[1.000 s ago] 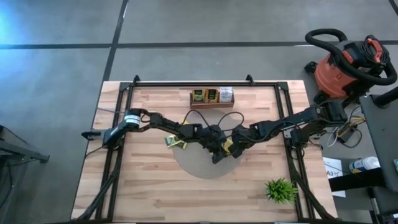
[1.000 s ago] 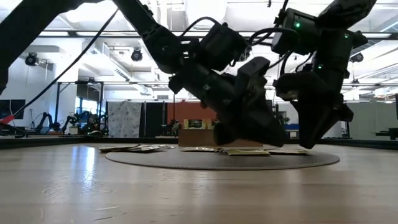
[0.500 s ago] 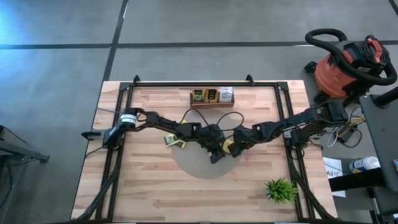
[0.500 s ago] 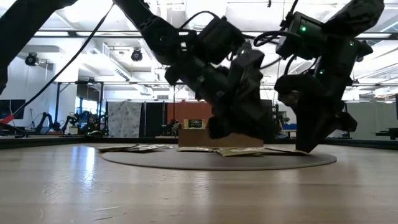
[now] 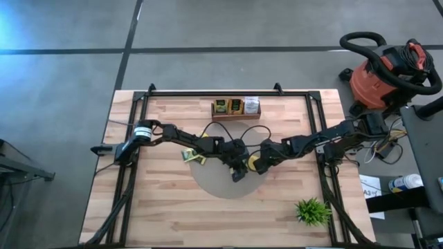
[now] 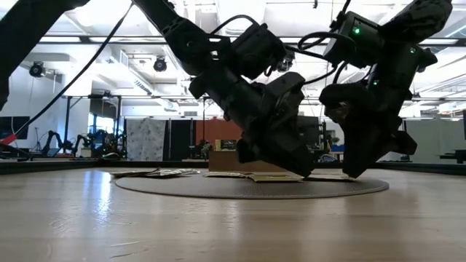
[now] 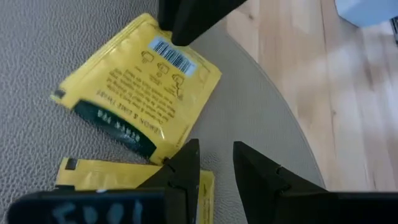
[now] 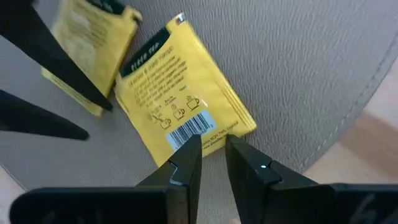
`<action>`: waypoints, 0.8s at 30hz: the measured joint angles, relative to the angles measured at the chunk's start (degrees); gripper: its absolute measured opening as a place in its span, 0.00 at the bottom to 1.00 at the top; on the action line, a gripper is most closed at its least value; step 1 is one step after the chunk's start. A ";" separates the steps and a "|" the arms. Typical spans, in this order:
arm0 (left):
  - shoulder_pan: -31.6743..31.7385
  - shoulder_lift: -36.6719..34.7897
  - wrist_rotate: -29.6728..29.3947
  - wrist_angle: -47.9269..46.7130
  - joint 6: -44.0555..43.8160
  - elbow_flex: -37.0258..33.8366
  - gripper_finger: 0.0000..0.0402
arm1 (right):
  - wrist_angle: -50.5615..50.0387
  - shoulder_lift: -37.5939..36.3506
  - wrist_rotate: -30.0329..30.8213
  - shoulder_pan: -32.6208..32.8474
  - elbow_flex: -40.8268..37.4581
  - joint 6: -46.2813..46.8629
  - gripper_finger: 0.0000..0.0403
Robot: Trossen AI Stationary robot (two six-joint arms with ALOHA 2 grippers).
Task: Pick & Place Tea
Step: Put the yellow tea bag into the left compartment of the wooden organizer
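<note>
Grippers meet low over the round mat (image 5: 223, 185), left gripper (image 7: 215, 163) and right gripper (image 8: 212, 151) each slightly parted at a yellow tea packet (image 8: 181, 107).

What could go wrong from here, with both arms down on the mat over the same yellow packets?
1. The left gripper and right gripper crowd together above the grey mat; they could bump.
2. In the right wrist view, one yellow tea packet lies flat just beyond narrowly parted fingers; a pinch may push it instead.
3. A second packet sits close by; both may get dragged.
</note>
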 joint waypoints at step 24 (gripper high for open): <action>0.01 3.07 -1.68 5.62 0.70 0.12 0.23 | 7.89 0.42 -2.01 -1.40 -1.03 -8.53 0.18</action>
